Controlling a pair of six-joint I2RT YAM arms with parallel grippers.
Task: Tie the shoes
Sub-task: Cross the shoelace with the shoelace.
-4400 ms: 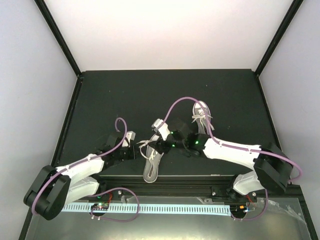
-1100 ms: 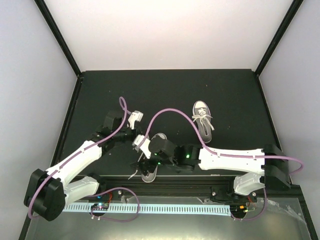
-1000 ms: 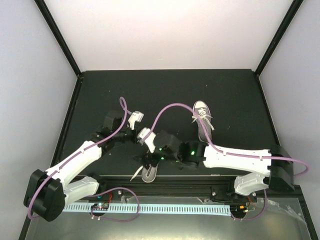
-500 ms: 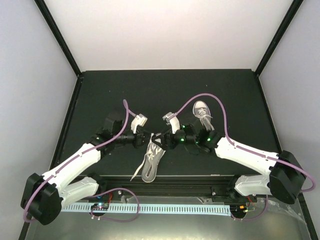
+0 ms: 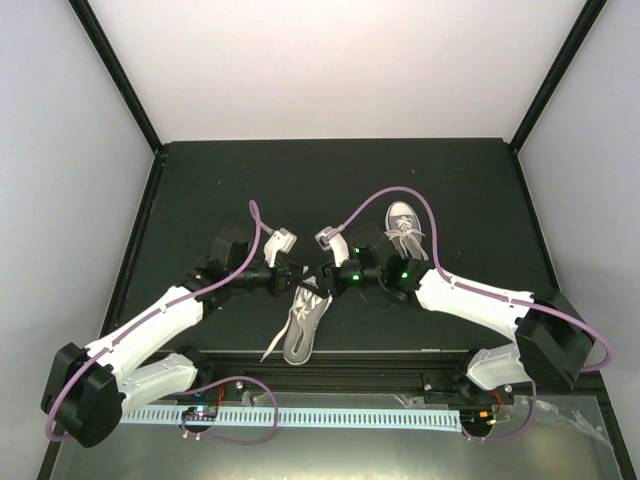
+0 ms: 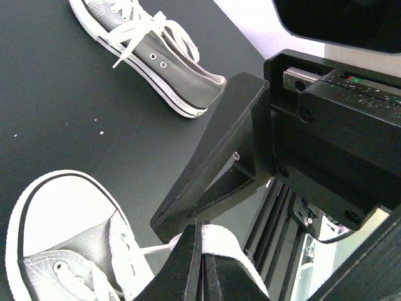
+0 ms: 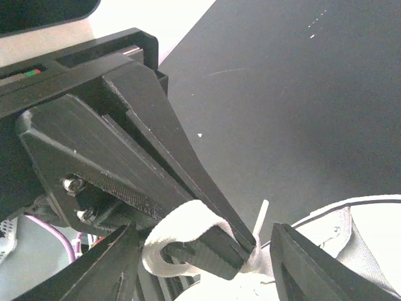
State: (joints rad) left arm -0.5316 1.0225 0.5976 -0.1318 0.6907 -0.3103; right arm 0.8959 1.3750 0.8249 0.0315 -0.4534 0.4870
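My left gripper (image 6: 200,263) is pinched tight on a loop of white lace (image 6: 219,241), which bulges out on either side of the closed tips. My right gripper (image 7: 203,237) stands apart, one finger on each side of that loop and of the left's black tips. Whether either right finger touches the lace, I cannot tell. Both grippers meet just above the toe end of the near shoe (image 5: 300,325), which lies on the black table (image 5: 200,190) with its heel toward my bases and a loose lace end trailing off to its left. The far shoe (image 5: 403,222) lies well apart beyond my right arm, which hides its rear half from above. My left wrist view shows all but its toe, laces splayed. The same view cuts the near shoe off at the bottom edge, so only its white toe cap (image 6: 56,213) and first eyelets show.
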